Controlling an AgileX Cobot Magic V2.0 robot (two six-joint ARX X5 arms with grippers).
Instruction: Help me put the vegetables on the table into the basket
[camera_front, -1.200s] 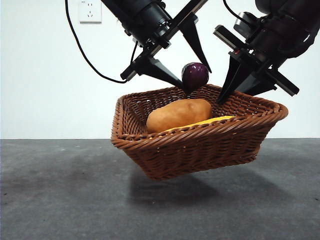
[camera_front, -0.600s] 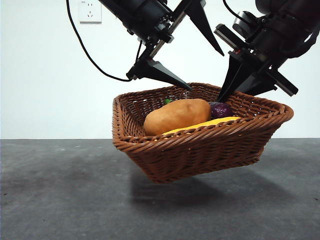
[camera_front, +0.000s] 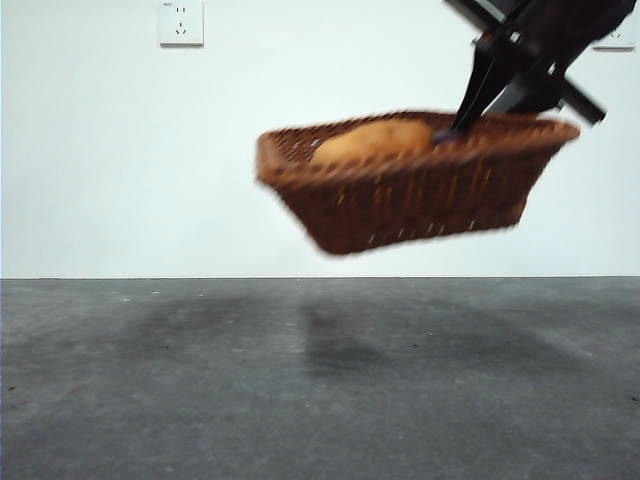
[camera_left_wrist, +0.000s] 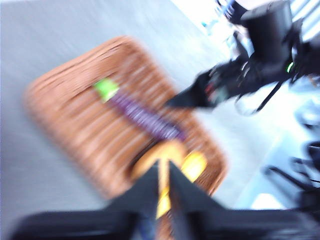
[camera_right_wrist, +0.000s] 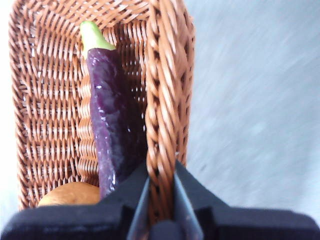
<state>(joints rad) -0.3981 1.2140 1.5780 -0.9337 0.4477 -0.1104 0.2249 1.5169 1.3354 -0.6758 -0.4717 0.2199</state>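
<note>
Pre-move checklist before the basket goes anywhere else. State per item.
1. Right gripper clamped on basket rim: ok.
2. Basket off the table: ok, in the air.
3. Eggplant inside: ok.
4. Potato inside: ok.
5. Corn inside: ok, yellow beside the potato, blurred.
6. Left gripper away from the basket: ok, above it, jaws nearly closed, holding nothing.

The woven reddish-brown basket (camera_front: 420, 185) hangs in the air well above the dark grey table (camera_front: 320, 380), tilted. Inside lie the brown-orange potato (camera_front: 375, 138), the glossy purple eggplant (camera_right_wrist: 112, 127) along one braided rim, green stem outward, and the yellow corn cob (camera_left_wrist: 192, 166), mostly hidden
</note>
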